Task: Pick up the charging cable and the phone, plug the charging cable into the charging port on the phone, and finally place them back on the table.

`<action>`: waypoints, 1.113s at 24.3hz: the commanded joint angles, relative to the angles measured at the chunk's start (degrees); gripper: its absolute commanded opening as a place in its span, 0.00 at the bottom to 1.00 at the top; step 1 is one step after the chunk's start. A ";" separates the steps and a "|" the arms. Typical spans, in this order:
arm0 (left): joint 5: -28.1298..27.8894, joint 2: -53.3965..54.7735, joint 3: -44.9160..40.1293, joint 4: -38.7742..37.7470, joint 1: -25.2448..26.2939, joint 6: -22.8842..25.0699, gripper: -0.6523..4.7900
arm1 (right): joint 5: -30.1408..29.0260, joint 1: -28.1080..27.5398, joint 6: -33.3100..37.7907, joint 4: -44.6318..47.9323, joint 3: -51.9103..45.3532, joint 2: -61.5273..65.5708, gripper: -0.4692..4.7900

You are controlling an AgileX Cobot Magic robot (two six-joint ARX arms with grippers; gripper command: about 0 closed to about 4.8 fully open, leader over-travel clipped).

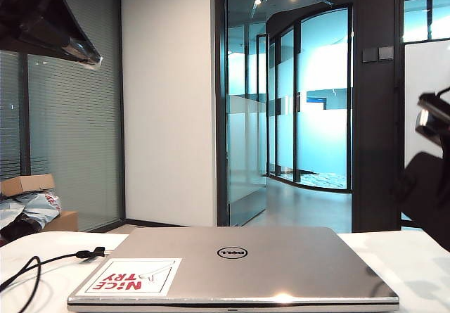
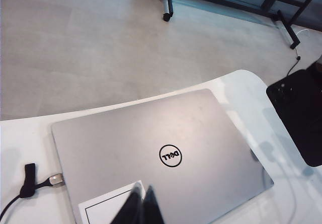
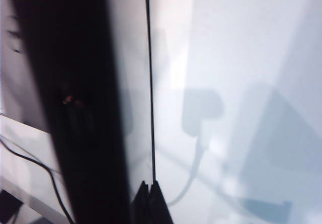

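Observation:
The charging cable (image 1: 42, 262) lies on the table (image 1: 415, 274) left of a silver laptop; its silvery plug (image 2: 54, 179) and black tie (image 2: 29, 176) rest by the laptop's corner. The phone (image 2: 299, 116), a flat black slab, is held above the table to the right of the laptop. My left gripper (image 2: 143, 200) hangs shut and empty above the laptop's sticker; its arm (image 1: 42, 17) is raised at the upper left. My right gripper (image 3: 150, 188) is shut on the phone over the white table, the phone showing as a blurred dark band. The right arm (image 1: 432, 119) shows at the right edge.
The closed silver Dell laptop (image 1: 235, 267) fills the middle of the table, with a white sticker (image 1: 130, 276) on its lid. A thin black line (image 3: 149, 83) runs straight away from the right fingertips. Boxes and bags (image 1: 28, 204) sit beyond the table's left side.

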 commanded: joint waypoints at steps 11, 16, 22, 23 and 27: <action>0.20 -0.07 0.50 0.33 0.13 0.24 0.11 | -0.17 0.28 -1.70 -5.44 11.10 17.33 0.10; 0.20 -0.07 0.48 0.33 0.13 0.24 0.11 | 2.32 0.28 -1.70 -4.72 11.19 18.38 0.52; 0.20 -0.07 0.48 0.33 0.09 0.26 0.11 | 10.45 0.26 -1.70 -12.90 16.13 18.32 0.53; 0.20 -0.07 0.48 0.33 0.07 0.26 0.11 | 11.67 0.26 -1.70 -14.91 17.20 18.32 0.53; 0.17 -0.09 0.52 0.15 -0.02 0.26 0.11 | 13.92 0.24 -1.36 -21.75 20.52 16.81 0.50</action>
